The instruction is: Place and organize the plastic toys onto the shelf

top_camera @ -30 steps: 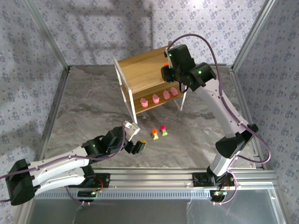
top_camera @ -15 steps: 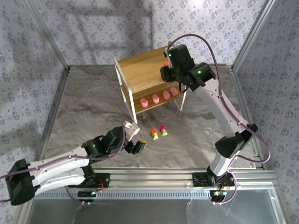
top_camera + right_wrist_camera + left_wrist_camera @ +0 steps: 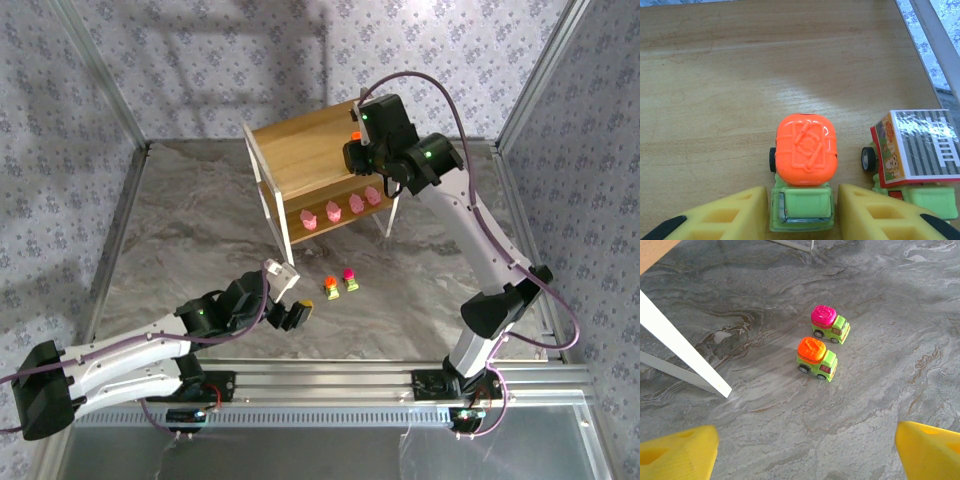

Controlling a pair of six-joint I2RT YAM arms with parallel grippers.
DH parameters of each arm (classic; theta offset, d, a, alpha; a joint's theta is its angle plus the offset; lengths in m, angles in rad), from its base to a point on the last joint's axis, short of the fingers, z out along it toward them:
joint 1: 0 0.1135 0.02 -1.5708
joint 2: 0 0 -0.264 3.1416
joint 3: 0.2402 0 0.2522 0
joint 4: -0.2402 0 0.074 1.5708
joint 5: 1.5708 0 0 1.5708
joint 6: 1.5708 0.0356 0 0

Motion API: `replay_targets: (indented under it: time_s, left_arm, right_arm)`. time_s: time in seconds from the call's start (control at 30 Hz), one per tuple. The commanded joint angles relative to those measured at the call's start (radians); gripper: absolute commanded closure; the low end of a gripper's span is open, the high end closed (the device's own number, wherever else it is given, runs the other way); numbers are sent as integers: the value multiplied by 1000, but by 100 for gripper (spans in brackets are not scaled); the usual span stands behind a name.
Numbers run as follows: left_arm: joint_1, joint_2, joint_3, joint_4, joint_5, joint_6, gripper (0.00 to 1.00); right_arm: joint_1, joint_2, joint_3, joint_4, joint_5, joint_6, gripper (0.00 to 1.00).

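The right hand (image 3: 804,215) straddles the orange-topped truck (image 3: 805,150) on the shelf (image 3: 715,75) top; whether it clamps cannot be told. A striped truck (image 3: 917,150) stands just right. The left hand (image 3: 805,455), fingers apart, faces two trucks (image 3: 817,359) on the desk (image 3: 890,315).

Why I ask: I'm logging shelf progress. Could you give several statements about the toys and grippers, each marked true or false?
1. Four pink figures stand on the lower tier of the shelf. True.
2. Three trucks sit on the table. False: two sit there, a magenta-topped truck and an orange-topped truck.
3. The left gripper holds a truck. False: its jaws stand open and empty above the table.
4. The jaws of the right gripper flank the orange-domed truck on the top tier. True.
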Motion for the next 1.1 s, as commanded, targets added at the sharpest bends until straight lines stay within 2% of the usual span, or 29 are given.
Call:
replay_targets:
  time_s: [0.0,0.57,1.07]
  left_arm:
    - [-9,-5,4,-2,-14,9,8]
    - [-9,24,10,7,-5,11,8]
    - [-9,124,44,2,8,10,8]
  right_arm:
    - [5,-35,27,-27,18,-28,57]
    - [52,-153,-58,-22,86,-22,56]
    - [196,-384,-472,56,142,95,52]
